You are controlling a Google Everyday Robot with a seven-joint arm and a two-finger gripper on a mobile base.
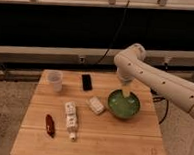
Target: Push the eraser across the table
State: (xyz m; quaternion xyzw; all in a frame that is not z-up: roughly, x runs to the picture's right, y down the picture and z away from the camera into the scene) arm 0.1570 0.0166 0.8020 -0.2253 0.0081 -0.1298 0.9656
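Observation:
The eraser (86, 82), a small flat black block, lies near the far edge of the light-wood table (111, 140), between the clear cup and the green bowl. My gripper (125, 90) hangs from the white arm (155, 81) that reaches in from the right. It points down over the far rim of the green bowl (123, 105), to the right of the eraser and a short way off. It stands open with nothing in it.
A clear cup (54, 80) stands at the far left. A whitish wrapped block (95, 105) lies left of the bowl. A white bottle (70, 119) and a red object (49, 125) lie at the front left. A railing and dark wall run behind the table.

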